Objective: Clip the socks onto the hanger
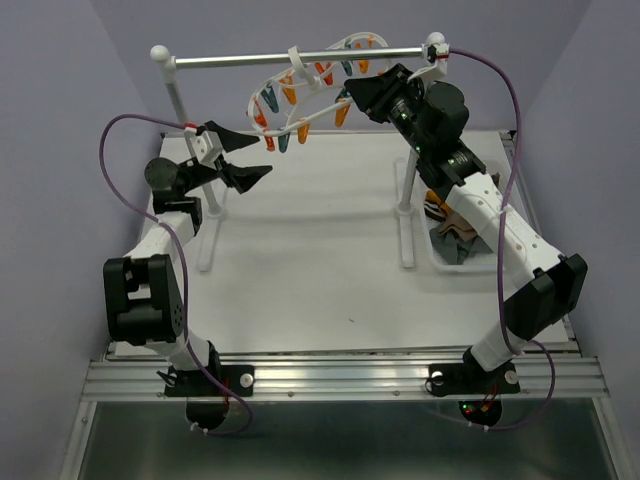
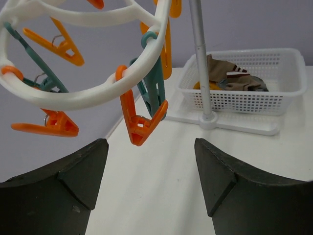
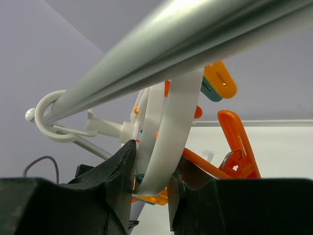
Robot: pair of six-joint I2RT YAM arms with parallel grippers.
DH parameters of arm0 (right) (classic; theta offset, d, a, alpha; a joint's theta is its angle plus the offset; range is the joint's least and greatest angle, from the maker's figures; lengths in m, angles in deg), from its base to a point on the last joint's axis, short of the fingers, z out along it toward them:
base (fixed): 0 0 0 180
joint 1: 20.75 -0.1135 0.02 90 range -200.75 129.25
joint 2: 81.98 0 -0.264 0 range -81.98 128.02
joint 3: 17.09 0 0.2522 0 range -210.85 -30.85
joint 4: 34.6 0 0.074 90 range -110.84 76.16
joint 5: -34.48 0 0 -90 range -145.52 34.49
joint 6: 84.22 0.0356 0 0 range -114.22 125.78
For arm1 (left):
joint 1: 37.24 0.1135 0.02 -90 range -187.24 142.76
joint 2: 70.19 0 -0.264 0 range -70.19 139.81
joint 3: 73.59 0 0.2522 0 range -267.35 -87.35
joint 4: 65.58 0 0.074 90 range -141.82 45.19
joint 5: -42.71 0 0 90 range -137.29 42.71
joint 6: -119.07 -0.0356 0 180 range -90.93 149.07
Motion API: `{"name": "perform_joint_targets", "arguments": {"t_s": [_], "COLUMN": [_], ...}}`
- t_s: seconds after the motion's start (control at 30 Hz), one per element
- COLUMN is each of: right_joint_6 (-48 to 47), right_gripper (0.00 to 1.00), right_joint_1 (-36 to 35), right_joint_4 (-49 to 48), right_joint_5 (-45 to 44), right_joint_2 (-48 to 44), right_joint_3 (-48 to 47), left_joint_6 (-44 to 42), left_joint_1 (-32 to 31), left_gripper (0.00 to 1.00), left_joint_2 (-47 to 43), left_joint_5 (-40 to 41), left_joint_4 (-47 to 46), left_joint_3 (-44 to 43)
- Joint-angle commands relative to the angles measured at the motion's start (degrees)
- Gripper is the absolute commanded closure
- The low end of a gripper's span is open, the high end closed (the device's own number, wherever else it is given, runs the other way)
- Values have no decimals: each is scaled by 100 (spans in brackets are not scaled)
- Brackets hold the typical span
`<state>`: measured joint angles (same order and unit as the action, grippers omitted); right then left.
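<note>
The hanger (image 1: 322, 72), a white oval ring with orange and teal clips, hangs by its hook from the metal crossbar. My right gripper (image 1: 352, 98) is shut on the ring's right end; in the right wrist view the white band (image 3: 171, 127) sits pinched between the right gripper's (image 3: 151, 166) fingers. My left gripper (image 1: 265, 157) stands open just left of the ring's low end, holding nothing. In the left wrist view an orange clip (image 2: 142, 122) dangles just ahead of the open left gripper (image 2: 151, 147), beneath the ring (image 2: 98, 93). The socks (image 1: 455, 235) lie in a basket; brown and striped ones show (image 2: 234, 81).
A white two-post rack carries the crossbar (image 1: 250, 60); its posts (image 1: 405, 190) stand on flat feet on the white table. The white mesh basket (image 2: 288, 83) sits at the table's right edge, to the right of the right post (image 2: 200, 58). Purple cables loop off both arms.
</note>
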<state>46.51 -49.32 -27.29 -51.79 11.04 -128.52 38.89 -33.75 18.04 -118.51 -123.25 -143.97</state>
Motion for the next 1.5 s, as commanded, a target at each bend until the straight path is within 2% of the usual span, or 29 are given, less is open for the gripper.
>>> {"name": "perform_joint_targets", "arguments": {"t_s": [0.0,0.57,0.97,1.07,1.17,1.47], "right_joint_6": [-285,-338,-311,-311,-311,-294], "right_gripper": [77,77,77,77,77,77], "right_joint_1": [-69,-69,-69,-69,-69,-69], "right_joint_4": [435,444,444,435,444,444], "right_joint_5": [480,471,515,498,489,489], "right_joint_2": [-20,-55,33,42,33,42], "right_joint_3": [-60,-51,-112,-112,-103,-77], "left_joint_6": [995,758,1004,1100,1179,1416], "left_joint_1": [-15,-296,-313,-313,-313,-313], "left_gripper": [17,18,24,28,39,45], "left_joint_2": [142,397,450,441,459,441], "left_joint_5": [-164,-146,47,143,187,293], "left_joint_4": [-2216,-1803,-2146,-2242,-2322,-2637], "left_joint_3": [-332,-1035,-956,-956,-982,-895]}}
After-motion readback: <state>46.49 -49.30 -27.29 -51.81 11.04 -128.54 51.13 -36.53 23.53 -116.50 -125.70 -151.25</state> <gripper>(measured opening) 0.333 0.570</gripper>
